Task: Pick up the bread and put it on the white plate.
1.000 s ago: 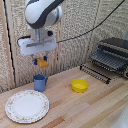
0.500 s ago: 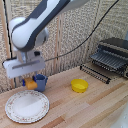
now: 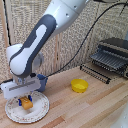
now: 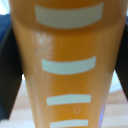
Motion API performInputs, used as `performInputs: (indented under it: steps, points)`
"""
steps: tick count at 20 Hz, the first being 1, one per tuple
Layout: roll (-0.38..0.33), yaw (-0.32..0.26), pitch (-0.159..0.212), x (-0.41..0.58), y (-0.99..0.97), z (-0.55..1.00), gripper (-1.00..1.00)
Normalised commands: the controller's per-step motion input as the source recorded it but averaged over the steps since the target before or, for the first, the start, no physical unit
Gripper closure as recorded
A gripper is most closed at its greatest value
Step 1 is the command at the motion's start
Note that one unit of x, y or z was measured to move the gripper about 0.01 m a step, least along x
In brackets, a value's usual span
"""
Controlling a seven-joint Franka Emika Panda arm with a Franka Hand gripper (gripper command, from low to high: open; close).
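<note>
Wooden table (image 3: 95,107) | bread (image 3: 26,103) between jaws | over white dish (image 3: 40,112)

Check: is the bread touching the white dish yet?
Not yet. In the exterior view the bread sits low over the white dish in the end effector; no contact shows.

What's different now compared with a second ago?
The claw carried the bread from above the blue cup toward the exterior view's left and down over the white dish, still gripping it. The dish, cup and yellow bowl stayed put.
</note>
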Motion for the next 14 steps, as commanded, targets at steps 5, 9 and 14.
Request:
performInputs:
  steps: [5, 9, 14]
  points:
    - [-0.095, 0.172, -0.054, 0.442, -0.07, -0.02, 1.0]
    - [-0.061, 0.173, -0.055, 0.405, -0.01, 0.0, -1.0]
    - [-0.049, 0.153, -0.026, 0.234, 0.0, 0.0, -1.0]
